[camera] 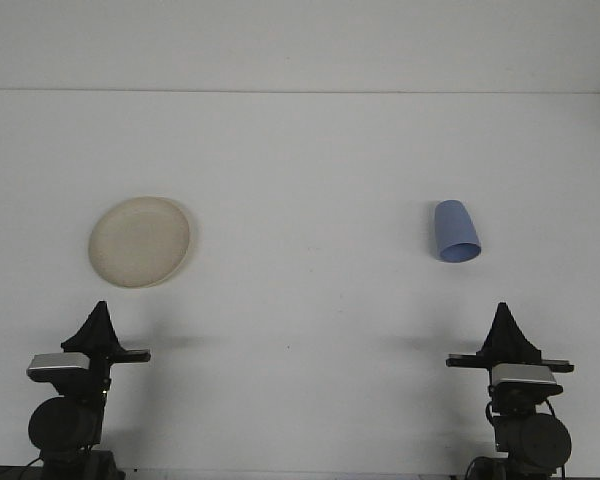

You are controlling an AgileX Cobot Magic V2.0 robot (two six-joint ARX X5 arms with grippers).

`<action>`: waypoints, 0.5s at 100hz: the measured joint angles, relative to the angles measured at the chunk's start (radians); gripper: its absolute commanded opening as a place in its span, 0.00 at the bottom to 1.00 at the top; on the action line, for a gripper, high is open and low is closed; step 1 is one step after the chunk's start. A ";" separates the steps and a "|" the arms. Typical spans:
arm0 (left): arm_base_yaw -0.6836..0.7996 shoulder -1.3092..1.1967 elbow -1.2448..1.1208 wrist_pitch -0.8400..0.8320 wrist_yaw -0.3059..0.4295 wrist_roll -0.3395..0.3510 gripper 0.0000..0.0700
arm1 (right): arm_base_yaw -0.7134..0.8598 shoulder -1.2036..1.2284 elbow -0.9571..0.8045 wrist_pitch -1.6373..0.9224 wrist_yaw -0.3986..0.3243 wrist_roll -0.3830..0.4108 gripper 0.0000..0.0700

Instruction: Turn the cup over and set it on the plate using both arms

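Presently, left end effector (100,318) sits below the plate (140,241), its opening indeterminate. Cup (456,231) lies on its side well right of the plate, unflipped. Right end effector (503,320), below the cup, equally indeterminate.

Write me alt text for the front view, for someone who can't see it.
A blue cup lies on its side on the right of a white table, far apart from an empty beige plate on the left. Two black robot arms sit at the near edge, the left hand below the plate and the right hand below the cup, neither touching anything.
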 measured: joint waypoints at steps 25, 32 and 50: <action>0.000 0.000 0.000 0.000 0.000 0.000 0.02 | 0.000 0.000 0.000 0.000 0.000 0.000 0.00; 0.000 0.000 0.000 0.000 0.000 0.000 0.02 | 0.000 0.000 0.000 0.000 -0.002 0.000 0.00; 0.000 0.000 0.000 0.000 0.000 0.000 0.02 | 0.000 0.000 0.023 -0.024 -0.005 0.008 0.00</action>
